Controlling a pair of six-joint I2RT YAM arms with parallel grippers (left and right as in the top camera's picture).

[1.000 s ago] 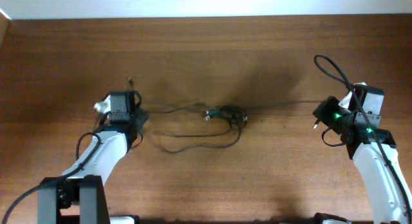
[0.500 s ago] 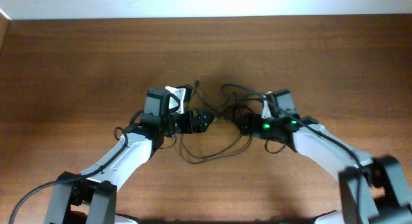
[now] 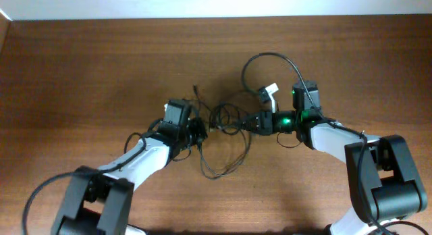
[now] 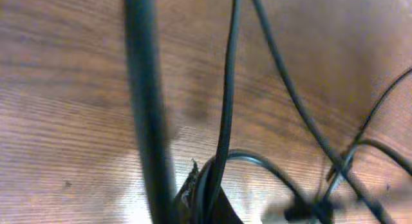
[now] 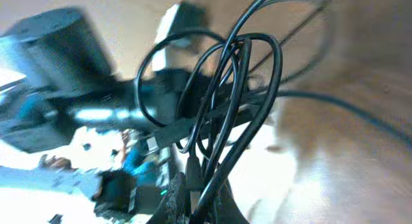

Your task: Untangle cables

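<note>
Now cables (image 3: 219, 118) slack, no longer outstretched.

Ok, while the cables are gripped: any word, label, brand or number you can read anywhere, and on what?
No text is readable in any view.
White tab above the right arm: too small to tell if it is printed.
Cables: no markings seen.
Shapes behind the cables in the right wrist view: too blurred to read.
</note>
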